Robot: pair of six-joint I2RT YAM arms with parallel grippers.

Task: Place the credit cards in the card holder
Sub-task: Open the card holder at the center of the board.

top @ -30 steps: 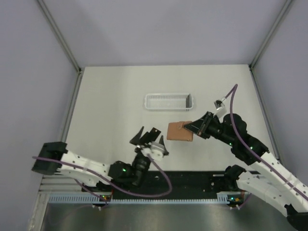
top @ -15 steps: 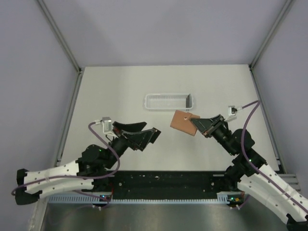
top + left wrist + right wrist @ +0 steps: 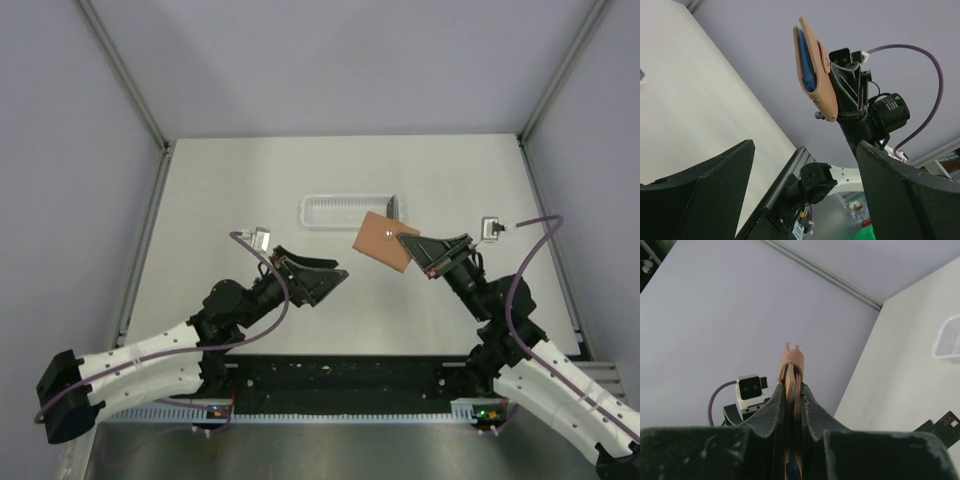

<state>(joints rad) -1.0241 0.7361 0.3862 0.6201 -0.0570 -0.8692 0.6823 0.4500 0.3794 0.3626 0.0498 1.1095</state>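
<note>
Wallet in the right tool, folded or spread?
Folded, slightly gaping. The wallet shows two close flaps, blue between, clamped in the right tool.

Top view looks down from behind; both wrist views tilt upward, sharing the card holder (image 3: 822, 80).

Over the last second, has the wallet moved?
Yes. Held by the right gripper, the wallet has shifted toward the white tray in the top view, its corner now overlapping the tray's right end.
</note>
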